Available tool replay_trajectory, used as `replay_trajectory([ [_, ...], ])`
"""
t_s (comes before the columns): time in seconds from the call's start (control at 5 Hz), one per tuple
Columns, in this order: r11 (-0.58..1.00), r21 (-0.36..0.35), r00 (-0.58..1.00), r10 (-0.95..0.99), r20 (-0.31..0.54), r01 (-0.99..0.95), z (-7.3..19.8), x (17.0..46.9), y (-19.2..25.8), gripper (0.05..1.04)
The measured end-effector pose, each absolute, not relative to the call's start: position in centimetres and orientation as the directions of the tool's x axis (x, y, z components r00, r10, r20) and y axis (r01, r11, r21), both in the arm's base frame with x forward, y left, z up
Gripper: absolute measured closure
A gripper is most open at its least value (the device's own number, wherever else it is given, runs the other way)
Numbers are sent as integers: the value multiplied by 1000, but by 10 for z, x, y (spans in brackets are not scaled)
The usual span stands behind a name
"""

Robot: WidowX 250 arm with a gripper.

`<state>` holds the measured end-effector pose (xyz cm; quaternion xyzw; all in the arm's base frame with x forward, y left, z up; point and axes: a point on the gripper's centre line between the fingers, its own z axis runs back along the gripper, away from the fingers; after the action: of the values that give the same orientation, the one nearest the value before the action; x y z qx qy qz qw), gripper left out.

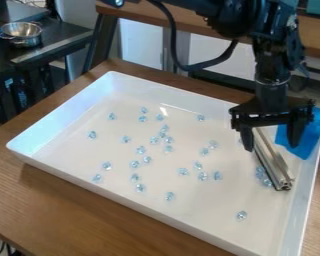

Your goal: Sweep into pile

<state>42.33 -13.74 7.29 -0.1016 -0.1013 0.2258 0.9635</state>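
The brown table (69, 205) is closest, and the big white tray (132, 204) sits on it. Inside, one shiny gem (241, 215) lies alone near the front. More clear blue gems (140, 187) are spread over the tray floor, with no neat pile made. They look hard, small and light, so a soft push should slide them. A fast push could make them hop or roll off.

The metal bar (275, 165) lies on the right side of the tray, with a few gems just beside it. It looks stiff and straight, maybe a bit heavy and slippery. It should not bend or break easily. The best place to grab it is across its thin sides, near the middle, so neither end dips. Then its long side can push the gems like a little broom.

The black gripper (271, 147) hangs over the bar's far part. Its jaws are wide apart and do not pinch anything. Behind it, a blue thing (315, 132) hangs by the tray's edge. Far back, a shiny pot (21, 33) sits on a dark table.
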Motion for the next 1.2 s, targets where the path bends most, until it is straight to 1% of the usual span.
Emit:
replay_trajectory([
  [0.2,878,-208,872,464,153,-431,54,426,-134,83],
  [0.4,877,-200,869,468,161,-436,47,434,-134,108],
  [0.6,874,-191,867,477,147,-448,43,434,-134,387],
  [0.8,879,-193,870,467,158,-437,38,431,-133,667],
  [1.0,881,-197,877,460,140,-430,36,422,-129,697],
  [1.2,884,-199,885,450,115,-424,35,415,-121,697],
])
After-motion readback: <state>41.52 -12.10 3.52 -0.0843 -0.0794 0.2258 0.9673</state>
